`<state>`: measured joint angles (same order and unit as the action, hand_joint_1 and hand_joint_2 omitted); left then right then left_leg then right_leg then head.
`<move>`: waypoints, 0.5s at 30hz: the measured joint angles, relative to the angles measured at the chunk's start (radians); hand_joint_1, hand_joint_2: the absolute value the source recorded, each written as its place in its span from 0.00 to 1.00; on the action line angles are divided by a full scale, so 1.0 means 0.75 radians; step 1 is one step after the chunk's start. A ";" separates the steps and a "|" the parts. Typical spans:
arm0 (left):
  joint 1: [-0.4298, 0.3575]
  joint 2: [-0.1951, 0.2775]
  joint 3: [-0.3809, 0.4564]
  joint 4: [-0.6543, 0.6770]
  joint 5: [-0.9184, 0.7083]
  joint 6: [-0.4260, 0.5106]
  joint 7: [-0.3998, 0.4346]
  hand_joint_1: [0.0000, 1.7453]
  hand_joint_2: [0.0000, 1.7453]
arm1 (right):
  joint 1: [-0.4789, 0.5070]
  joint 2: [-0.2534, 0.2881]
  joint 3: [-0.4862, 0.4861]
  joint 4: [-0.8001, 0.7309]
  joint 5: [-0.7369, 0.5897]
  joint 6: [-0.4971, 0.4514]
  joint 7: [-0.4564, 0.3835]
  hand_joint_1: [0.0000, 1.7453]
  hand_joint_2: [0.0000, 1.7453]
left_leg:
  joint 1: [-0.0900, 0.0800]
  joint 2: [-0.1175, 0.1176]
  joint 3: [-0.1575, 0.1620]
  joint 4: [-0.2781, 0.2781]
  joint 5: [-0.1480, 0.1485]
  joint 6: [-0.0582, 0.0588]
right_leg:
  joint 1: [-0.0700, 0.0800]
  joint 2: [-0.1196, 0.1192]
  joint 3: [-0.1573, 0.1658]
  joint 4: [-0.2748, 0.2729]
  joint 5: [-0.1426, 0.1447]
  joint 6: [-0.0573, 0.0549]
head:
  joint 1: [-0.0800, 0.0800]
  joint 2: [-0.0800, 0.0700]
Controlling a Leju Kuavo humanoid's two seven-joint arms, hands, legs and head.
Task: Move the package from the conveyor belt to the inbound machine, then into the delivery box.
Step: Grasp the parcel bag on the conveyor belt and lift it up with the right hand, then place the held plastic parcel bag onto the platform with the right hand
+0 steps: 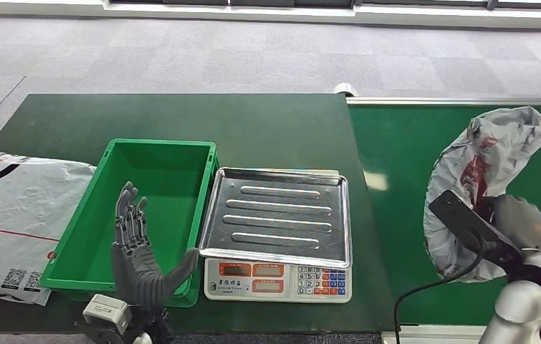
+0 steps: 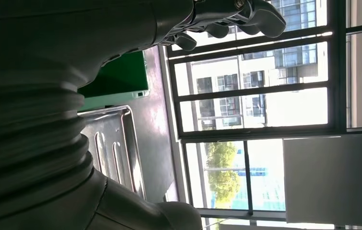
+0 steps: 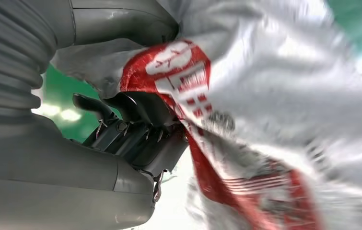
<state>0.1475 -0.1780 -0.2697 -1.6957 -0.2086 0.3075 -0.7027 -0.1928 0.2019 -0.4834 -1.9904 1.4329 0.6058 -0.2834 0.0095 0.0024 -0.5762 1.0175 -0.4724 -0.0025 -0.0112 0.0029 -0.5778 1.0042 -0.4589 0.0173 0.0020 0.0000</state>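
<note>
Seen from the robot's head: a dark green surface running across the scene, with the brighter green conveyor belt joining it on the right. On the left edge, a large flat grey mail bag printed with red lines and small codes. Beside it, a green delivery box, open-topped and rectangular, nothing visible inside. Just right of the box and touching or nearly touching it, the inbound machine, a weighing scale with a ribbed steel tray and a keypad along its front. Over the belt on the right, the package: a grey plastic mailer with red print, crumpled and bulging, lifted and held by the right hand, whose fingers are closed into a fold of the bag in the wrist view. Judged soft, thin-skinned and light, likely slippery and quick to sag or swing, so best gripped by a bunched fold or around the fuller middle rather than by a loose corner; contents not visible, so fragility cannot be told. At the near edge of the box, the left hand, raised upright with fingers apart, holding nothing. Package well apart from the scale tray, which is bare.
</note>
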 joint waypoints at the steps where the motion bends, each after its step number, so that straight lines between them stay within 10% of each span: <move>1: 0.000 0.001 0.000 0.000 0.005 0.006 0.000 0.00 1.00 | -0.005 0.015 -0.006 0.000 -0.019 0.000 -0.050 1.00 1.00 | 0.000 0.001 0.000 0.000 0.000 0.000 | 0.000 0.001 0.000 0.000 0.000 0.000 | 0.000 0.000; 5: -0.009 0.007 -0.004 0.001 0.024 0.031 0.000 0.00 1.00 | -0.045 0.056 -0.002 0.067 -0.031 0.000 -0.164 1.00 1.00 | 0.001 0.005 -0.001 -0.001 0.000 0.000 | 0.001 0.004 0.000 0.000 0.002 -0.002 | -0.001 0.000; 15: -0.071 0.019 -0.042 0.043 0.048 0.021 0.000 0.00 1.00 | -0.263 0.039 0.447 0.655 0.039 0.000 0.000 1.00 1.00 | 0.001 0.010 0.001 -0.001 0.005 -0.003 | 0.001 0.009 -0.004 0.001 0.007 -0.004 | -0.001 0.000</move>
<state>0.0940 -0.1634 -0.3015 -1.6633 -0.1723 0.3233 -0.7029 -0.3897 0.2312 -0.1479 -1.4988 1.4621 0.6058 -0.2834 0.0101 0.0101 -0.5755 1.0167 -0.4688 -0.0047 -0.0104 0.0094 -0.5806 1.0049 -0.4533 0.0140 0.0015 0.0000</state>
